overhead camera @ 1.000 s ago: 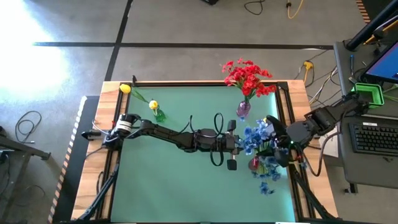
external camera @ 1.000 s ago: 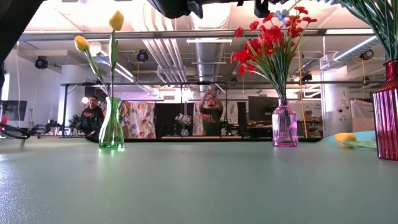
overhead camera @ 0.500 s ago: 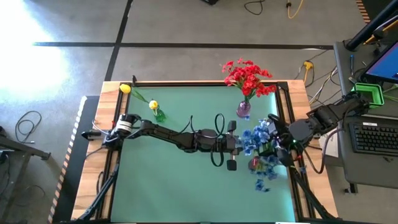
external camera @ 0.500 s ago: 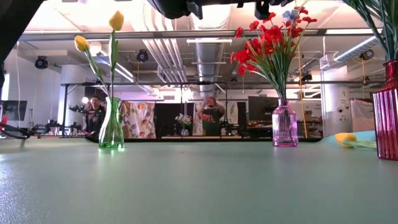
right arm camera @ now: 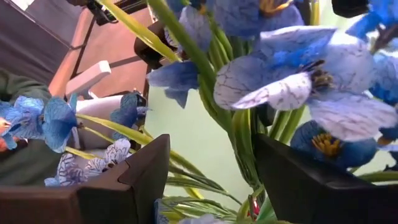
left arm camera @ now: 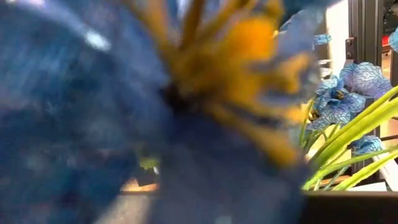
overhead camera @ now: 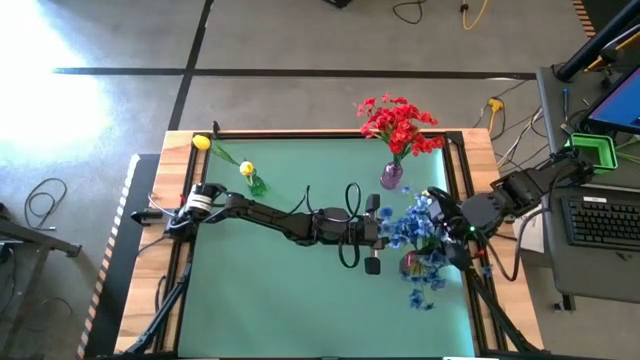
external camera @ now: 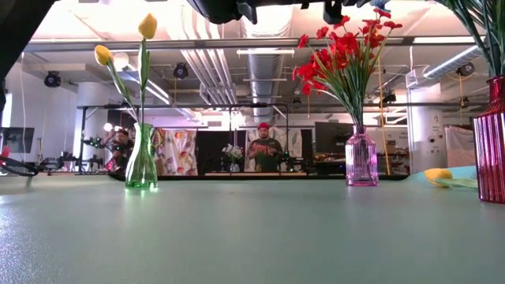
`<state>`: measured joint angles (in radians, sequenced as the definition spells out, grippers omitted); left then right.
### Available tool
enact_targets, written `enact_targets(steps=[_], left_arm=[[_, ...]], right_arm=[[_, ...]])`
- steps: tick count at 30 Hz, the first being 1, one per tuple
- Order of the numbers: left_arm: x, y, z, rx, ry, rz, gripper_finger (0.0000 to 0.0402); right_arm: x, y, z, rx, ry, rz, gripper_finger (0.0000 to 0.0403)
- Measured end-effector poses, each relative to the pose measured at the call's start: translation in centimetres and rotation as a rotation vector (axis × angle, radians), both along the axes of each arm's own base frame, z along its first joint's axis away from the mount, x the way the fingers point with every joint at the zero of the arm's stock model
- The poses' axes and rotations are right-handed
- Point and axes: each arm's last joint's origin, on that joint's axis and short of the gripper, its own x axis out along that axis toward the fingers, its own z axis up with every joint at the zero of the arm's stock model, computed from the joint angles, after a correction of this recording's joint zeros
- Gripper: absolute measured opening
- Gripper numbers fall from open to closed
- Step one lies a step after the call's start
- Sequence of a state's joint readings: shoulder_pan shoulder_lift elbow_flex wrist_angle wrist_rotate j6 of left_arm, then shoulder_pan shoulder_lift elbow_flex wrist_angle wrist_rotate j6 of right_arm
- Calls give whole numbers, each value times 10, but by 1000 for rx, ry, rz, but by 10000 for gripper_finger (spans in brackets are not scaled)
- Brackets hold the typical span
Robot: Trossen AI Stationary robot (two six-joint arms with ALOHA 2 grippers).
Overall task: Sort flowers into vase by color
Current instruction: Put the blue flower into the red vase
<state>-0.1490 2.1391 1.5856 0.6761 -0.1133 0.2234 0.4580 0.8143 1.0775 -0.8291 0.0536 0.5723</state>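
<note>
A bunch of blue flowers (overhead camera: 412, 222) on green stems stands in a red vase (overhead camera: 408, 263) at the table's right. My left gripper (overhead camera: 383, 230) is at the bunch's left side; a blue blossom (left arm camera: 155, 112) fills its wrist view and hides its fingers. My right gripper (right arm camera: 212, 142) is open, with the green stems (right arm camera: 239, 134) between its fingers. Red flowers (overhead camera: 398, 122) stand in a purple vase (overhead camera: 391, 178) at the far right. Yellow tulips (overhead camera: 247, 169) stand in a green vase (overhead camera: 256, 186) at the far left. My left gripper is up against the blue bunch, but the blossom in front of its camera hides the fingers; I cannot tell whether it touches or holds a stem. My right gripper has the stems close beside one finger (right arm camera: 292, 180), with a gap to the other; I cannot tell whether it touches them.
A yellow flower head (external camera: 438, 175) lies on the mat beside the red vase (external camera: 491, 142). The green mat's near and left parts are bare. A desk with a keyboard (overhead camera: 603, 220) stands beyond the table's right edge. People stand in the room behind.
The blue bunch has shifted a little. Its hanging lower blossoms have swung slightly toward the table's left. A blue blossom that showed at the top of the low view beside the red blooms has gone out of that view. Both arms stay in place.
</note>
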Motion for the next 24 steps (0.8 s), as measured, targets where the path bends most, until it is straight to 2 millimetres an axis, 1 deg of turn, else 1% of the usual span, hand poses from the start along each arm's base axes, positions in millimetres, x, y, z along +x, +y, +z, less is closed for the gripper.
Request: enact_targets(steps=[16, 22, 24], left_arm=[[0, 0, 0, 0, 1, 1, 0], [0, 1, 0, -1, -3, 9, 0], [0, 1, 0, -1, -2, 9, 0]], right_arm=[[5, 2, -4, -38, 15, -16, 226], [8, 1, -6, -52, 21, -69, 226], [9, 2, -7, -50, 32, -55, 226]])
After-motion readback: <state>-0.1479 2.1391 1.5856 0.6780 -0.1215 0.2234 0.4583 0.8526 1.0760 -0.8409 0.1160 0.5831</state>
